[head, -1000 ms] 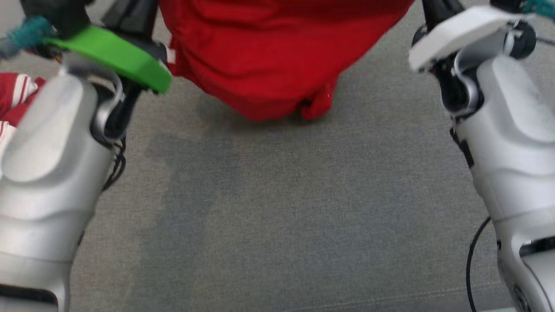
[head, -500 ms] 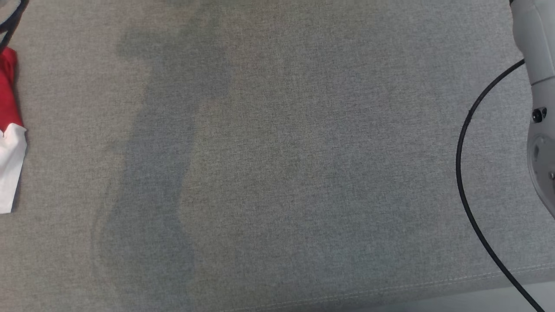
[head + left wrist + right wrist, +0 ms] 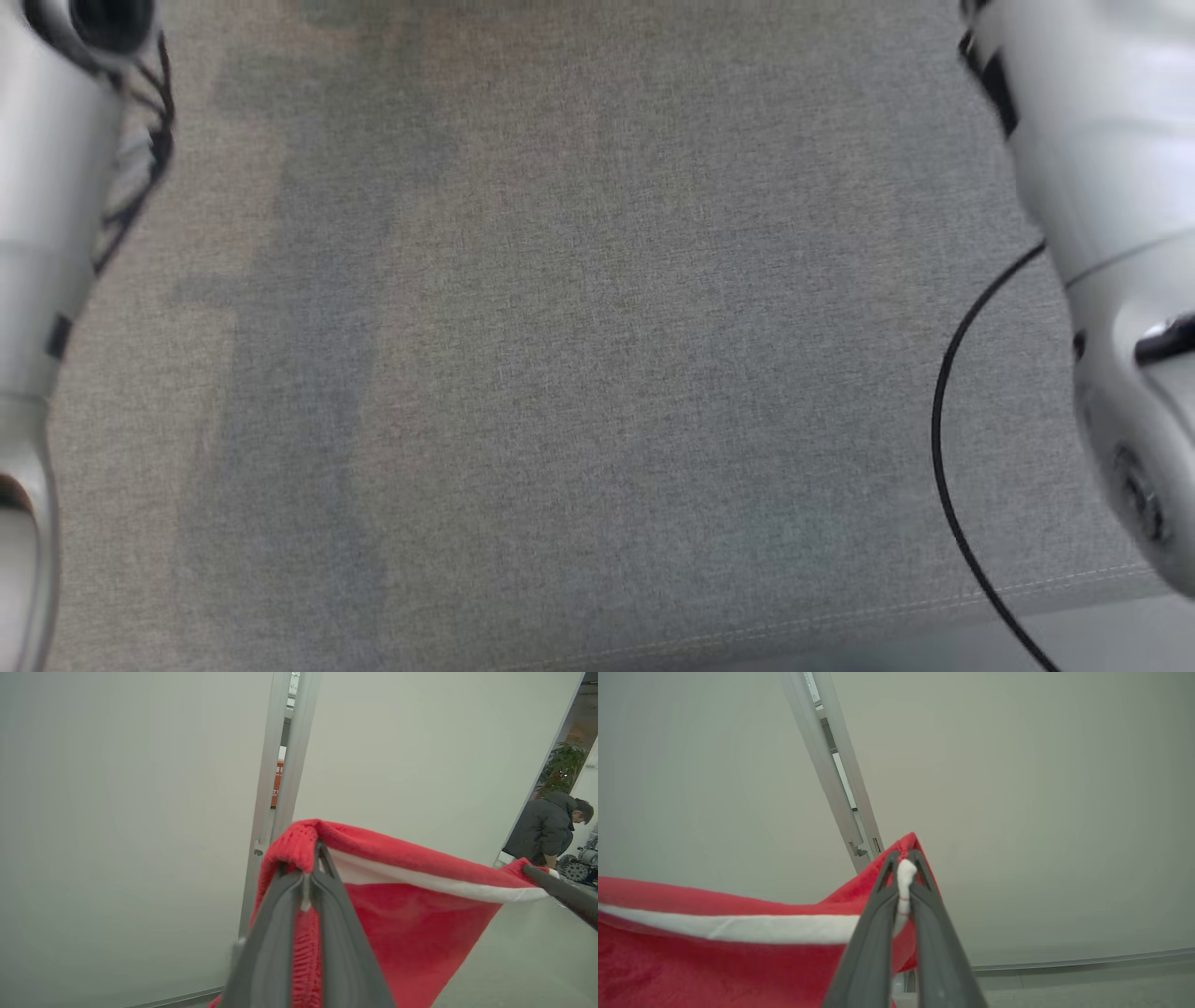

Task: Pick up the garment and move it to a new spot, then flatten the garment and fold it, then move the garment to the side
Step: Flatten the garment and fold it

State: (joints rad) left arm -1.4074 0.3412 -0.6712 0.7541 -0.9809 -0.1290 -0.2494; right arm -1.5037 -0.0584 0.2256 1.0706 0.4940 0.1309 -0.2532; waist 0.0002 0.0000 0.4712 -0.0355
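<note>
In the wrist views, the left end effector [image 3: 306, 872] and right end effector [image 3: 903, 861] each pinch the red garment [image 3: 411, 924], held in the air. The head view has grey fabric [image 3: 597, 373] and pale arms [image 3: 47, 233].

2 arms up and apart, both grippers pinched shut on cloth.
In the head view the pale left forearm [image 3: 42, 215] runs down the left edge and the pale right forearm [image 3: 1102, 168] down the right edge. The left gripper [image 3: 306, 877] has its 2 dark fingers closed tip to tip on a red knitted edge of the garment [image 3: 411, 924]. The right gripper [image 3: 905, 870] has its 2 fingers pressed together on a white-trimmed corner; in the left wrist view one of its fingers reaches in from the right edge.
</note>
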